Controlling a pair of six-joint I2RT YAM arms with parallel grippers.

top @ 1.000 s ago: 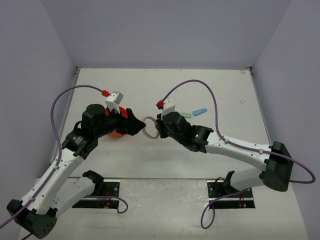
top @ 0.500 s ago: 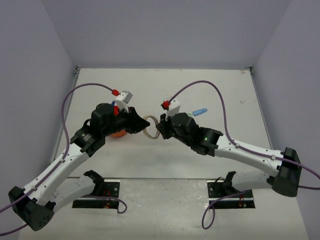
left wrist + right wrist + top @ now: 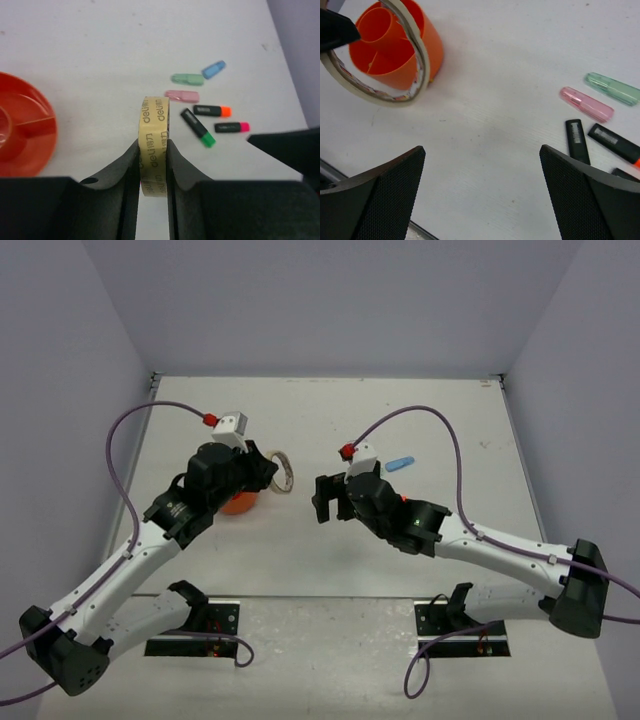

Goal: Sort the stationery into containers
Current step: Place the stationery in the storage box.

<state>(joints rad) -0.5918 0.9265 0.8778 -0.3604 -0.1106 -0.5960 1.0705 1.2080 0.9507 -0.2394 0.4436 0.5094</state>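
Each arm is built of white tubular links (image 3: 105, 580) and bulky black joint housings (image 3: 205, 475). A purple cable (image 3: 112, 452) tipped with a red plug (image 3: 209, 421) loops off each wrist beside a white camera block (image 3: 233, 426). The left gripper (image 3: 153, 147) has smooth matte-black fingers (image 3: 122, 175); the right gripper (image 3: 482, 147) has fingers (image 3: 375, 195) faced with fine black mesh.

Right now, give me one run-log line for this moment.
left gripper: shut on tape ring | right gripper: open, empty | orange tub: tape ring not yet in it | highlighters: on table
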